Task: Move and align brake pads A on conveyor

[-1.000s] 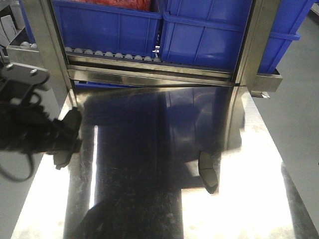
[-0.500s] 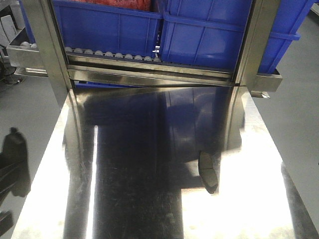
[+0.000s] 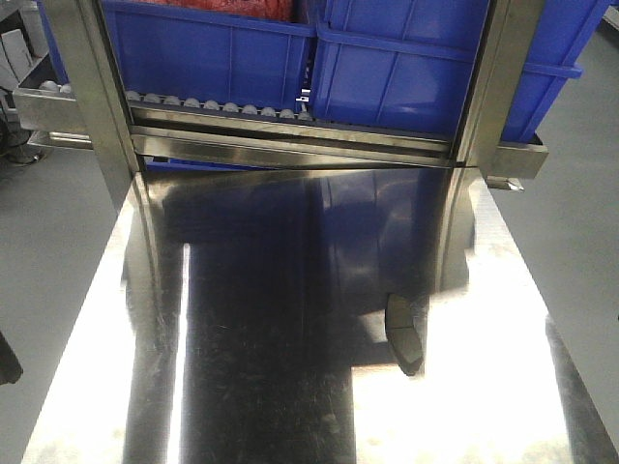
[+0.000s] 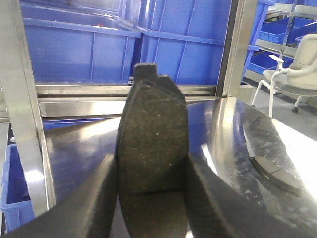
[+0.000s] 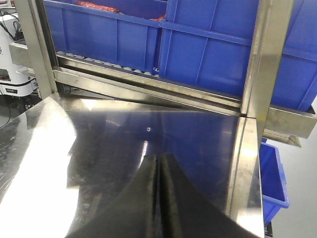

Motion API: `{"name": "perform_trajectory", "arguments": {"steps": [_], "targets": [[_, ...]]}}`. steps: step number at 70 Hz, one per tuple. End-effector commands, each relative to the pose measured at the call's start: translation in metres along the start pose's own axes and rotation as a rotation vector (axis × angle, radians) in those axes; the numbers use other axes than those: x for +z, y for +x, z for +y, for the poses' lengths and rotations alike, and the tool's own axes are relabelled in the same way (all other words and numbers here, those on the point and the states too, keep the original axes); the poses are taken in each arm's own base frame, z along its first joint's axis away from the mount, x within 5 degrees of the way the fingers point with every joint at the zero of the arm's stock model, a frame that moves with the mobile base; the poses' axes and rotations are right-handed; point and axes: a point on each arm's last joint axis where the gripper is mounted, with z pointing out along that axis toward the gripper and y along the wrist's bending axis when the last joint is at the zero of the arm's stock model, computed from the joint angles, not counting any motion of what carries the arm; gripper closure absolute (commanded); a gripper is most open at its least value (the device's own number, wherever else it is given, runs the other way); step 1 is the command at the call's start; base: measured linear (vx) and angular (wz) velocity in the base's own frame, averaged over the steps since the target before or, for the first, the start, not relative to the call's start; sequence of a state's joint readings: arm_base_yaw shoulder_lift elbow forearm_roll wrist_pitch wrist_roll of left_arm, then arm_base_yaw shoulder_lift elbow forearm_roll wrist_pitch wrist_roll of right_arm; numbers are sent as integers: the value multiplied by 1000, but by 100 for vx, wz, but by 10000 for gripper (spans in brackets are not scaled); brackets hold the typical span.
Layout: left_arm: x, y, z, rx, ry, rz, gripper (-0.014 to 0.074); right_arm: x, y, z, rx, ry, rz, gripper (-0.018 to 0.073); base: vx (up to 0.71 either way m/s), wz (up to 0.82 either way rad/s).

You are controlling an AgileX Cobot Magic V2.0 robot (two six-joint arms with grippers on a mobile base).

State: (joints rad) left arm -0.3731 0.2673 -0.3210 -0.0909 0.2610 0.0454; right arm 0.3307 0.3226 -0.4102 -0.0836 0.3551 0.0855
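Holding a pad upright in the left gripper, pinched by its lower half between two dark fingers, notched narrow end up. Dark grey and speckled on the face toward the camera, with a thin line across it near the grip. Hangs with the table behind and below it. Jaws opened only to the pad's width, clamped on both of its long edges.

Lying flat on the table's right half, well in from the far edge: a second pad, long axis running roughly front to back, a thin groove across its middle, mirrored faintly in the steel. Well apart from the held one. Shows in the left wrist view low on the table, off to the right.

Pressing together above the table: the two fingers of the right gripper, no gap between them, nothing held. Pointing toward the table's far edge.

Standing behind the table's far edge: a steel frame carrying blue bins on a row of rollers, with something red showing in the left bin. Off the table's right side, in the left wrist view, a white chair. Off the table's left side, in the right wrist view, a white device with a dark strip; any lettering there too small to read.
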Motion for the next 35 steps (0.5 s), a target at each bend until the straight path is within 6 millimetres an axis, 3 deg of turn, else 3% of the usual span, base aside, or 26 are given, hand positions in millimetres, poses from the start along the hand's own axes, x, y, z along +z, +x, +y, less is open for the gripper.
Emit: {"name": "perform_trajectory", "arguments": {"steps": [1,35], "targets": [[-2,-18,-1,-10,6,-125,594,-2,-15,0,-16,0,-91,566,0,0],[-2,-18,-1,-10,6,-125,594,-2,-15,0,-16,0,-91,566,0,0]]}}
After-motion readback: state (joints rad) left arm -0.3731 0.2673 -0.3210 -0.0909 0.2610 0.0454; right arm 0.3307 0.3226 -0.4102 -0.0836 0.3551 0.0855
